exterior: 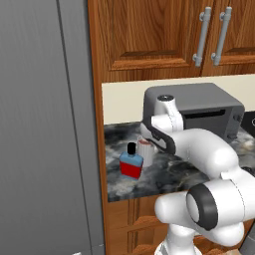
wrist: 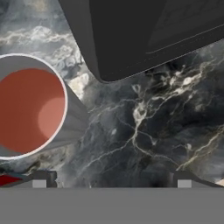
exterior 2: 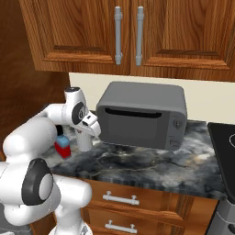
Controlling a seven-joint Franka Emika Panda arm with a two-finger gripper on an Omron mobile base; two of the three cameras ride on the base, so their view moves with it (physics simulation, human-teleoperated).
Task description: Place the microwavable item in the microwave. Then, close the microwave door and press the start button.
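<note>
That small pale grey cylindrical cup (wrist: 30,105) looks light, rigid, slippery; grip its wall mid-height. End effector (wrist: 111,179) spread wide, empty.

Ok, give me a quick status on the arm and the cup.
Gripper open, low over the counter, holding nothing. Cup upright, off to one side of the fingers. Bottle right beside the cup; toaster oven close behind.

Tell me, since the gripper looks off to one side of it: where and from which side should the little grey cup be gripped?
Grip the cup across its round wall just below the rim, coming from straight above. It stands upright and open, with no handle. The gripper hangs over bare counter beside it, so it probably must shift over first. The bottle stands close, so put the fingers on the sides away from it.
</note>
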